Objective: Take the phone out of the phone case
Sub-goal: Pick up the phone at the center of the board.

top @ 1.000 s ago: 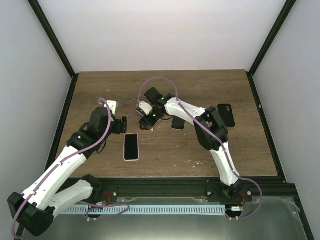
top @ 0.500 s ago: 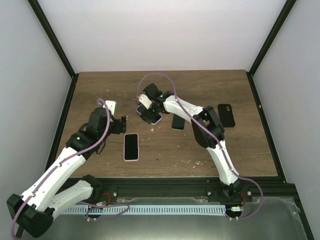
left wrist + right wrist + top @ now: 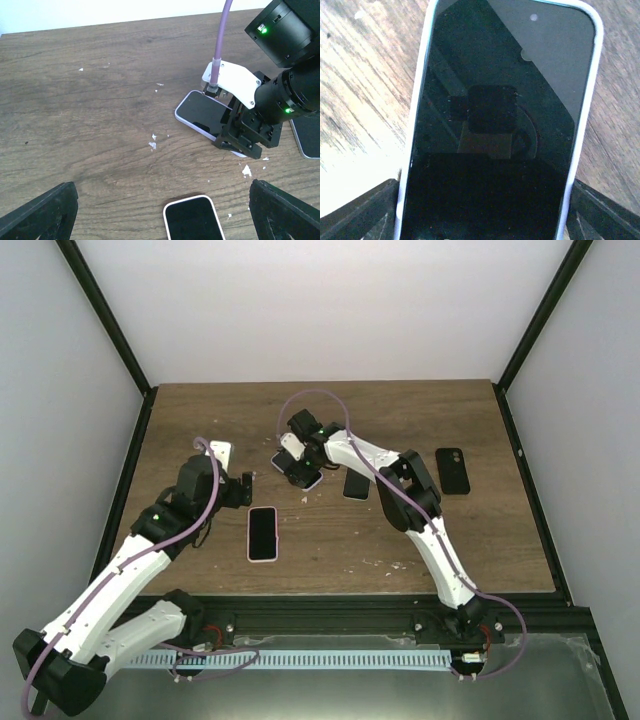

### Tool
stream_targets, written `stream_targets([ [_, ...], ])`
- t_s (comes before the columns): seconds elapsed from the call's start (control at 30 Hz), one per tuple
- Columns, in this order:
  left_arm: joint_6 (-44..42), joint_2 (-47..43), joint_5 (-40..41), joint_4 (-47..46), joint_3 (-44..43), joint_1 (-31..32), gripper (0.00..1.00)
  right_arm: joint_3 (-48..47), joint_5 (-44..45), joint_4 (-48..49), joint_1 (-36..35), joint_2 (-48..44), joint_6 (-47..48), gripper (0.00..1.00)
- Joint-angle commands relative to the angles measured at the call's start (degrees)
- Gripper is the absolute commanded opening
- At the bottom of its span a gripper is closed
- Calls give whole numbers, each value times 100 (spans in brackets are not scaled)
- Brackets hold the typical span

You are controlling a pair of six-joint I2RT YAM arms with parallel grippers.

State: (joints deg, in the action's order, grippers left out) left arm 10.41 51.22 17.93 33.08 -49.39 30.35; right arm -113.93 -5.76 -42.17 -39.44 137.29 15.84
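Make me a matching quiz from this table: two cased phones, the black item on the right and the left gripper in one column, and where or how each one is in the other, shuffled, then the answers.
Column one:
1. white-cased phone
2. lavender-cased phone
3. black item with camera cutout
4. left gripper

Column two:
A. between the fingers of the right gripper
B. open, holding nothing
C. alone near the right side of the table
D. screen up, close beside the left gripper

Pairs: 1-D, 2-A, 3-C, 4-B
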Motion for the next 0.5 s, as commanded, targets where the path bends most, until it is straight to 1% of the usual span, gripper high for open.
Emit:
stream_targets([
  [0.0, 7, -86, 43, -71, 60, -29, 95, -138, 293, -451, 3, 179, -127, 80],
  [0.1, 9, -58, 85, -82, 81, -30, 95, -88, 225, -625, 6, 45, -170, 66],
  [0.17, 42, -15, 156, -91, 93, -29, 95, 140, 142, -534, 7, -262, -192, 63],
  [0.23, 96, 45, 246, -68, 83, -29, 96, 556, -62, -281, 26, -819, -168, 59],
  [0.3, 237, 67, 298, -45, 46, -107, 100, 1219, -298, 165, 51, -1603, -176, 57],
  [0.33, 359, 51, 179, -56, 37, -271, 100, 1643, -428, 443, 65, -2030, -196, 56],
  [0.4, 666, 29, -243, -76, -2, -637, 100, 2669, -746, 1087, 76, -2944, -205, 56],
  [0.47, 954, 52, -921, -208, -51, -804, 97, 3523, -957, 1603, 104, -3847, -321, 56],
])
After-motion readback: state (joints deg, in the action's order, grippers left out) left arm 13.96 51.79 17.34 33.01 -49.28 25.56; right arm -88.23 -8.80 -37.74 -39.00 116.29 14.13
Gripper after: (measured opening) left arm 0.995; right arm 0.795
